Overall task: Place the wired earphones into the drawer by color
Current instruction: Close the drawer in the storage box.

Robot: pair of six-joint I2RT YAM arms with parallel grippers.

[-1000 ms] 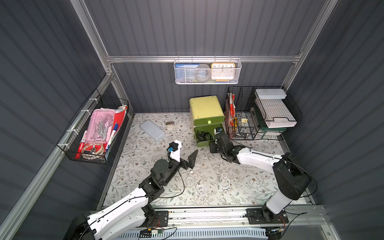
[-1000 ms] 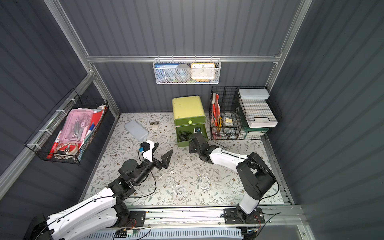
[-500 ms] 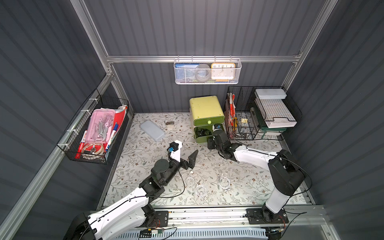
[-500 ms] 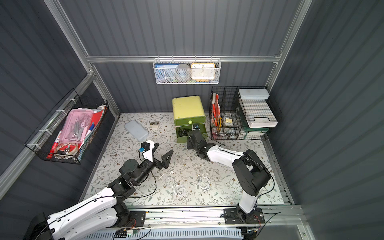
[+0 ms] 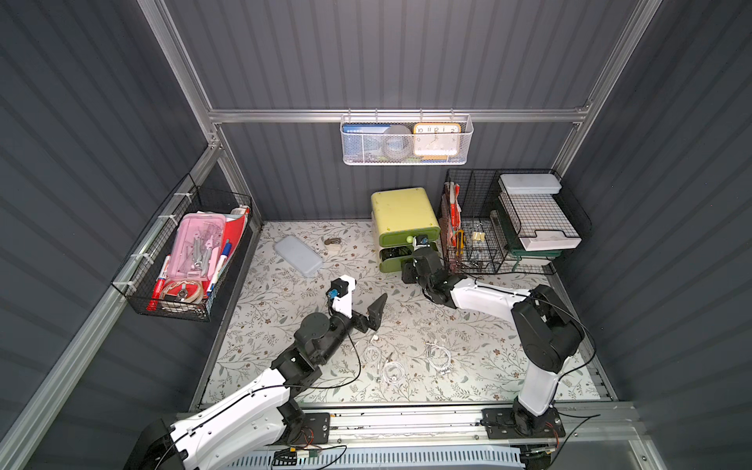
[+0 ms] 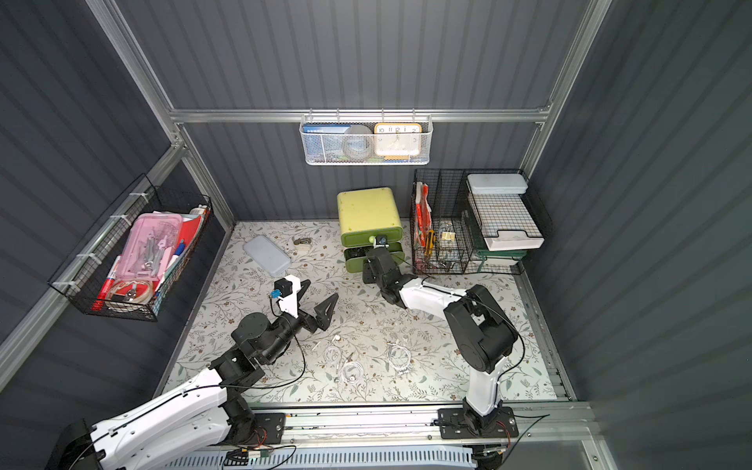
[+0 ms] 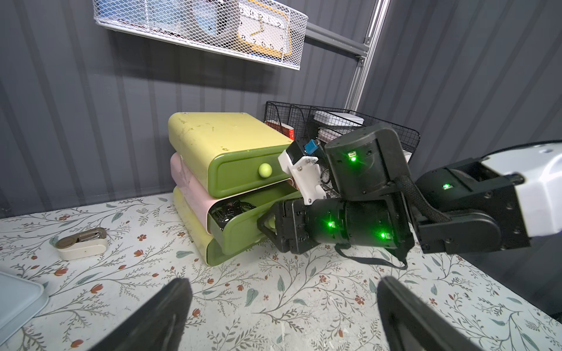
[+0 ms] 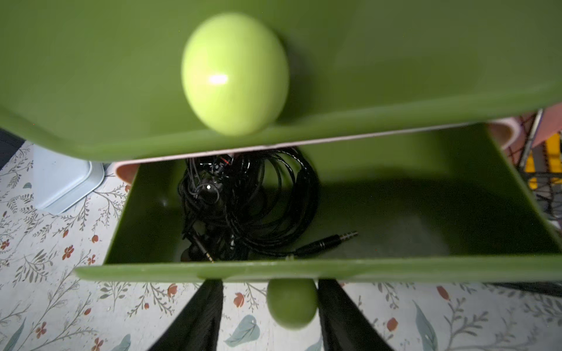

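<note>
White earphones (image 5: 438, 356) lie in loose coils near the mat's (image 5: 508, 366) front edge; black earphones (image 8: 249, 200) sit in the open drawer (image 8: 395, 269); likely light, limp, tangle-prone, best pinched where loops bunch; left gripper (image 7: 282, 284) spread wide; right gripper (image 8: 270, 293) loosely straddles the knob (image 8: 292, 307), a gap showing.

Left arm (image 5: 244, 403) bent, reaching forward, wrist lifted; left pincer (image 7: 284, 281) jaws spread wide. Right arm (image 5: 484, 295) stretched forward and low; right pincer (image 8: 270, 285) jaws partly apart.
</note>
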